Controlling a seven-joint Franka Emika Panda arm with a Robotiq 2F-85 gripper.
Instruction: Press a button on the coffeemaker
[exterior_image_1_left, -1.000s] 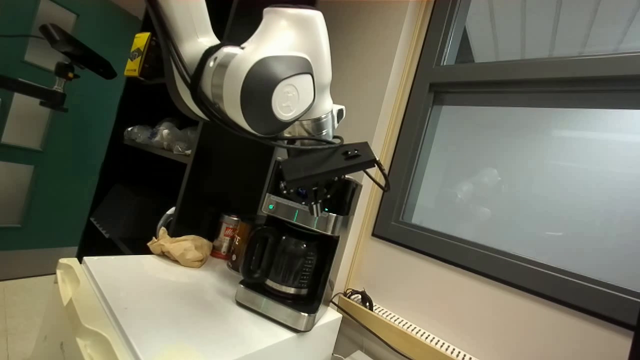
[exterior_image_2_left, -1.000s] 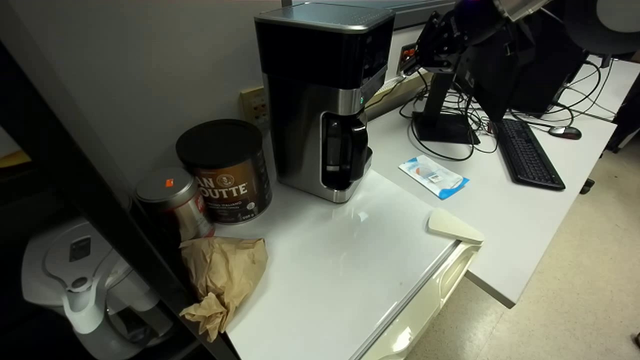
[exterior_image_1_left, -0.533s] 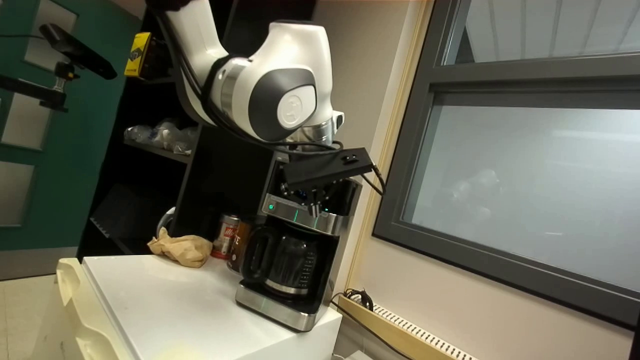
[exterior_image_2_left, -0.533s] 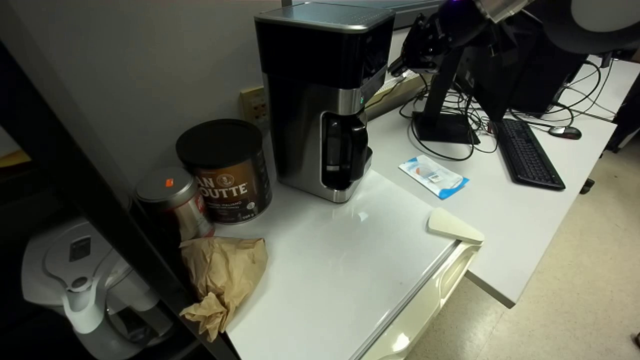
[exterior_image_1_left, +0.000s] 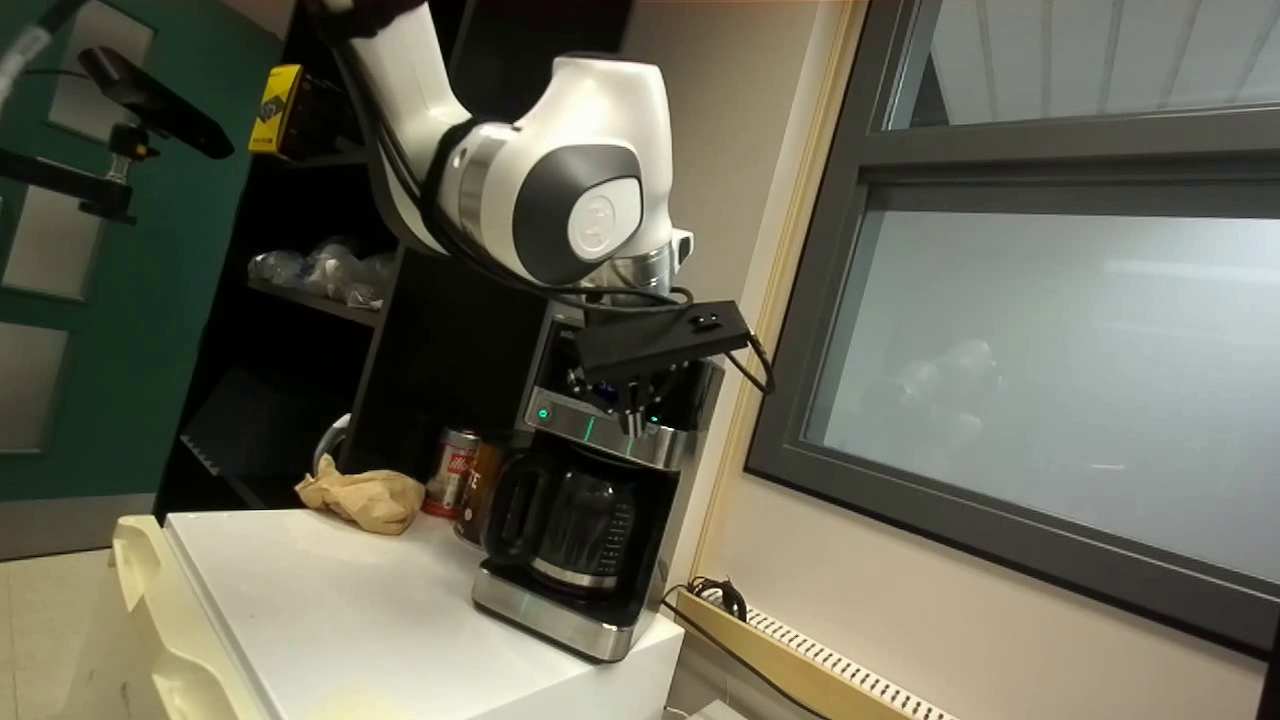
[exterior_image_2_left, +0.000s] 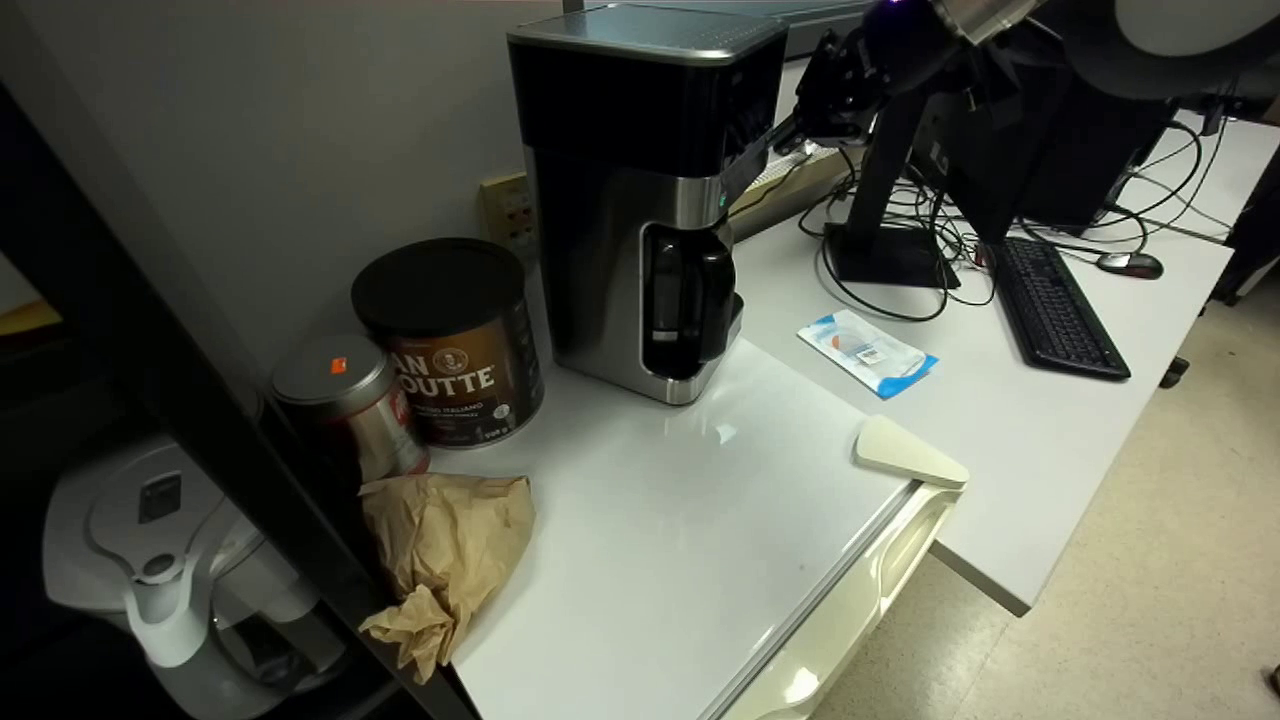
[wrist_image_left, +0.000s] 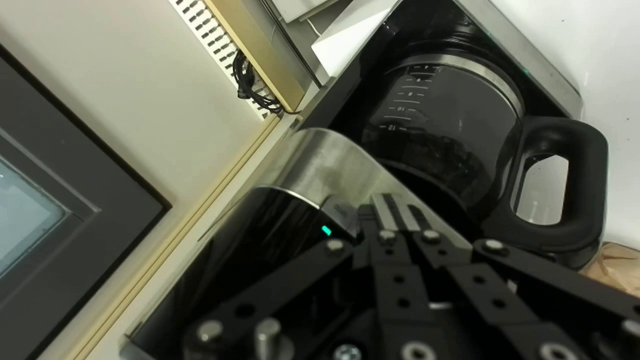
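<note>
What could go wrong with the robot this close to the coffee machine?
Wrong spot: in an exterior view, green lights glow on both sides of the shut gripper, which hides part of the silver strip, so it might miss its button.
Too much force: the coffeemaker stands on a white cabinet top and might slide or rock.
A slip: the carafe sits just below the strip, so the gripper could knock it.

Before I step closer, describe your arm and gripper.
The arm is rounded and glossy white, with silver metal bands, black cables running along it, and a dark grey panel around a white disc whose marking is too small to read. A flat black box is mounted near the gripper, which has black bar-like linkages and silver bolts.
</note>
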